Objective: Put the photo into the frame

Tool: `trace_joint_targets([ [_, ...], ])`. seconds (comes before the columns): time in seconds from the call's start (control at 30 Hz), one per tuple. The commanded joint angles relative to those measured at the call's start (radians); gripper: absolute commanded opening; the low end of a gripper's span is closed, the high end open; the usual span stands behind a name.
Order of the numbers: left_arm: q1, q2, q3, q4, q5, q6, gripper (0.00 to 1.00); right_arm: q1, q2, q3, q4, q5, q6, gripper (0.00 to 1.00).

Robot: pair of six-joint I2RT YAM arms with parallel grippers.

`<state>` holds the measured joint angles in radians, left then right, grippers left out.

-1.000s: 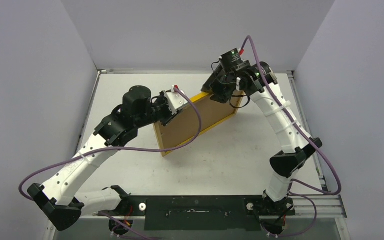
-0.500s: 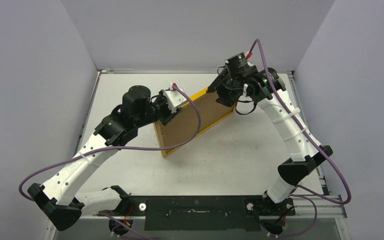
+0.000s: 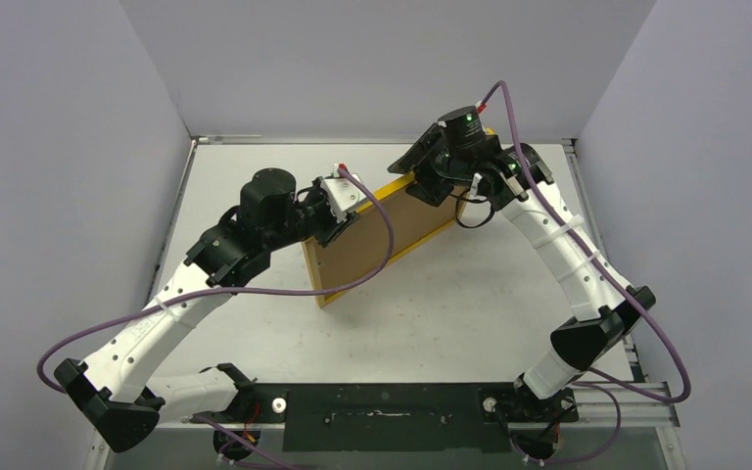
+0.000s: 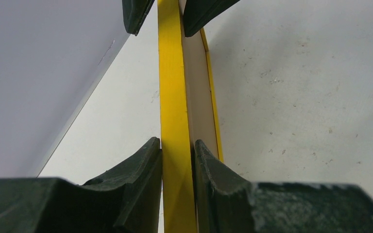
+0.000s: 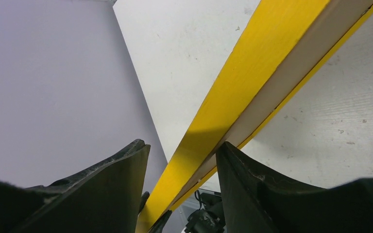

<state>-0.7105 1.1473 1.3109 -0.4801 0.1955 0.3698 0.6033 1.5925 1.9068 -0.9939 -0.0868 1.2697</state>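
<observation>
The frame (image 3: 382,235) stands on one long edge on the white surface (image 3: 431,313), brown back toward the arms, its long axis running near-left to far-right. The left fingers (image 4: 141,170) clench its yellow top edge. The right fingers (image 5: 121,189) straddle it loosely, parted. Its front is hidden.

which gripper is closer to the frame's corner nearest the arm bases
Left. The left gripper is clamped on the frame's top edge towards its near-left end; the right gripper straddles the same edge farther along, jaws apart.
</observation>
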Motion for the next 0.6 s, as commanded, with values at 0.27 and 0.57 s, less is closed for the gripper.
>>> trace_joint_targets([
  [0.27, -0.008, -0.052, -0.010, 0.093, 0.028, 0.000, 0.19, 0.009, 0.089, 0.195, -0.267, -0.004, -0.059, 0.48],
  [0.57, -0.009, -0.078, -0.032, 0.120, 0.033, -0.018, 0.40, 0.009, 0.107, 0.239, -0.394, -0.016, -0.101, 0.29],
])
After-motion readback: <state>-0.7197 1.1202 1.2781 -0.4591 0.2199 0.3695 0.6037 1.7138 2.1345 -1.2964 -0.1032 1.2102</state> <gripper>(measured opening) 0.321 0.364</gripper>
